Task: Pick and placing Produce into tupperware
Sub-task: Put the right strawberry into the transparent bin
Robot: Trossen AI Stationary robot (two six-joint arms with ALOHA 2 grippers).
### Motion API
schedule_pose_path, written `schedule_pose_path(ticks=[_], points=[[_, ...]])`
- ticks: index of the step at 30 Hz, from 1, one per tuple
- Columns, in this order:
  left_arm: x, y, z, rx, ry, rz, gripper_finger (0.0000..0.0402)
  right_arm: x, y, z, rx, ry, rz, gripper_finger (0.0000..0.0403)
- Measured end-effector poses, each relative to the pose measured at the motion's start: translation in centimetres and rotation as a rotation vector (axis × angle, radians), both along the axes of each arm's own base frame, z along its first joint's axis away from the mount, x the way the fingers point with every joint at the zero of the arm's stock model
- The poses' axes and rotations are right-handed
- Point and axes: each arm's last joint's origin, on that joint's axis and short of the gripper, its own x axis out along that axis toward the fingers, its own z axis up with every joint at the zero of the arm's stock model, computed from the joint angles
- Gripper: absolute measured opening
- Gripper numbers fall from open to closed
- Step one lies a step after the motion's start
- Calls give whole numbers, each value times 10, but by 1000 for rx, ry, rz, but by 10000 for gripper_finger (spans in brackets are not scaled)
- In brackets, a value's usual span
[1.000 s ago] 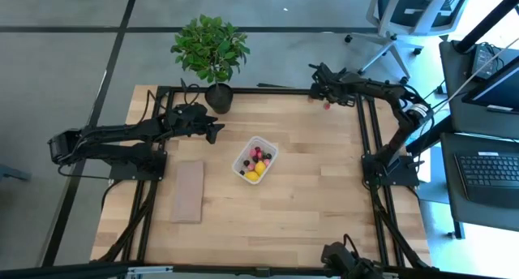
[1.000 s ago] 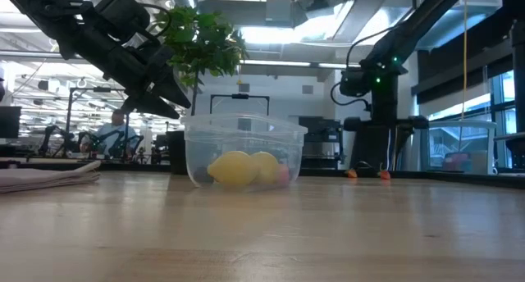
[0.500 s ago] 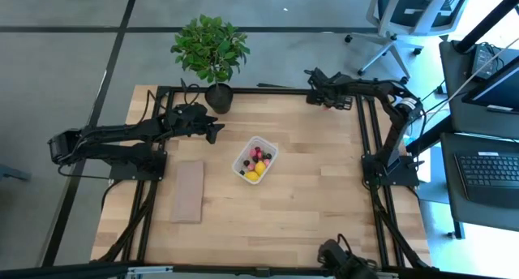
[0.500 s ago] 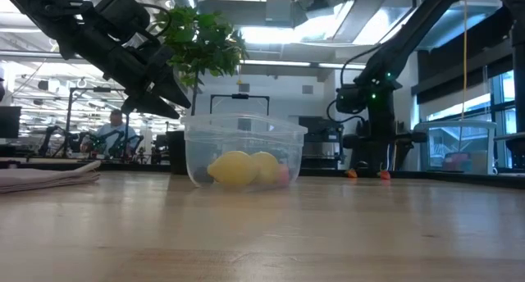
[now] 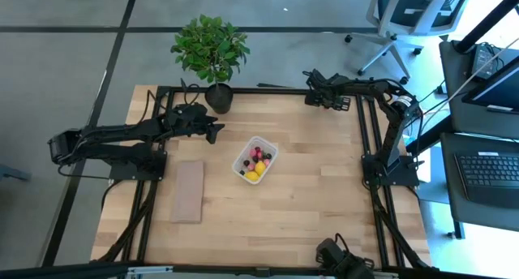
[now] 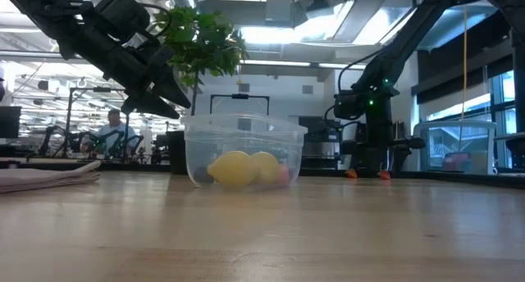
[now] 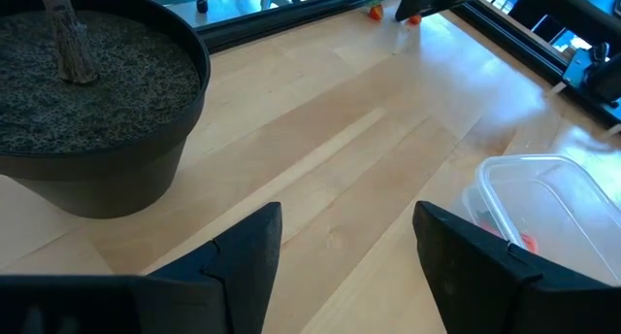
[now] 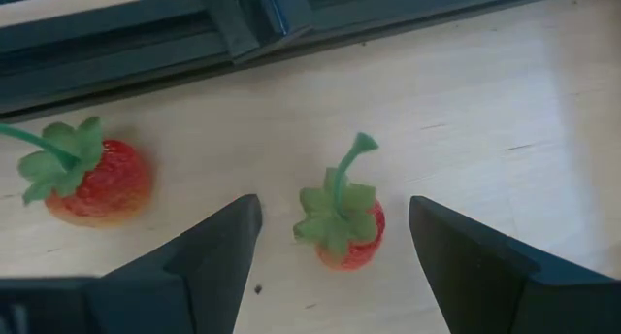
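The clear tub stands mid-table on its base and holds yellow, red, pink and dark produce. Two small red strawberries with green stems lie on the wood by the table's far edge; they also show in the low view. My right gripper is open and low over them, one finger on either side of the nearer strawberry, not touching it. My left gripper is open and empty, raised between the plant pot and the tub.
A potted green plant stands at the far edge, left of centre. A flat tan folded cloth lies left of the tub. A black frame rail runs just beyond the strawberries. Bare wood lies on the near half.
My right gripper has come down toward the two strawberries. Its fingers stay open.
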Motion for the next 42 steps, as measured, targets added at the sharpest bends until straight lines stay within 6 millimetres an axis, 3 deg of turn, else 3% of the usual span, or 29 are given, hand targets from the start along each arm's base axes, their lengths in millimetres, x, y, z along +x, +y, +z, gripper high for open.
schedule_pose_path(ticks=[8, 27, 42], points=[[0, 0, 0, 2, 1, -1, 225, 1, -1, 0, 8, 33, 118, 273], [0, 0, 0, 1, 1, -1, 225, -3, -6, -1, 38, -68, 36, 273], [0, 0, 0, -1, 0, 1, 225, -4, -8, -1, 45, -68, 80, 273]])
